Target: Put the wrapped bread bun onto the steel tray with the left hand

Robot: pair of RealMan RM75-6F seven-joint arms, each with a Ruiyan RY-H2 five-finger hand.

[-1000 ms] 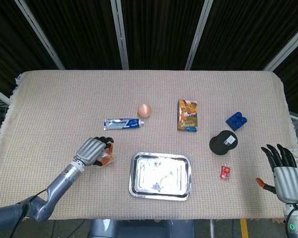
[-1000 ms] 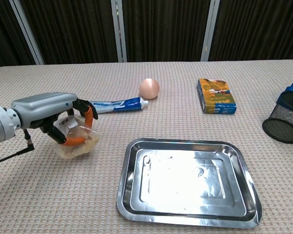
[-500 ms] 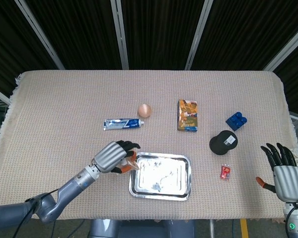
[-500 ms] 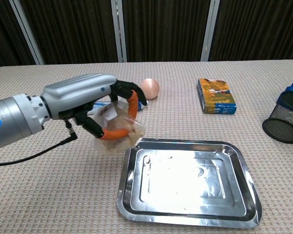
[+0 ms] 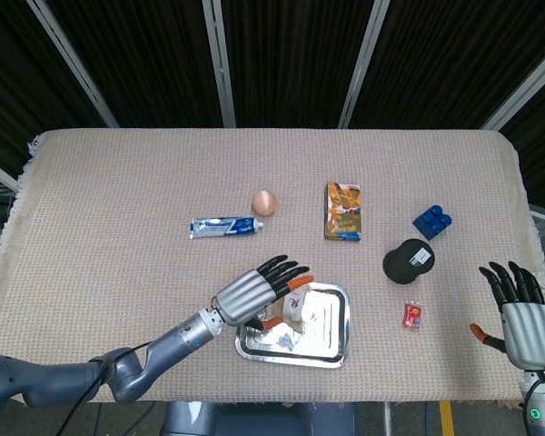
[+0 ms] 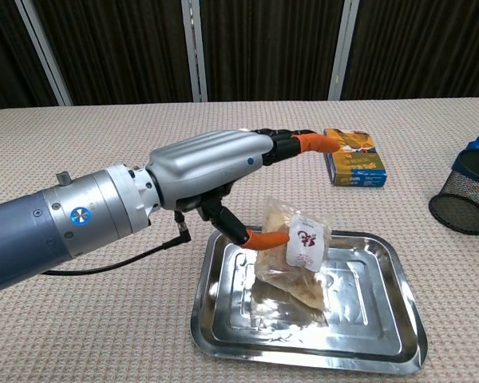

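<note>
The wrapped bread bun (image 6: 294, 254), in a clear wrapper with a white label, leans tilted inside the steel tray (image 6: 399, 249). My left hand (image 6: 215, 163) hovers over the tray's left part with its fingers stretched out straight above the bun. Only the orange thumb tip touches the wrapper's left side. In the head view the bun (image 5: 300, 309) lies in the middle of the tray (image 5: 341, 349), just right of the left hand (image 5: 254, 295). My right hand (image 5: 523, 318) hovers at the table's front right corner, fingers apart and empty.
A toothpaste tube (image 5: 225, 227) and an egg (image 5: 265, 202) lie behind the tray. An orange box (image 5: 343, 211), a blue brick (image 5: 432, 222), a black mesh cup (image 5: 409, 262) and a small red packet (image 5: 412, 315) sit to the right.
My left hand carried the bun rightward from the cloth to over the tray, then spread its fingers. The bun now sits in the tray. The right hand stayed put.
</note>
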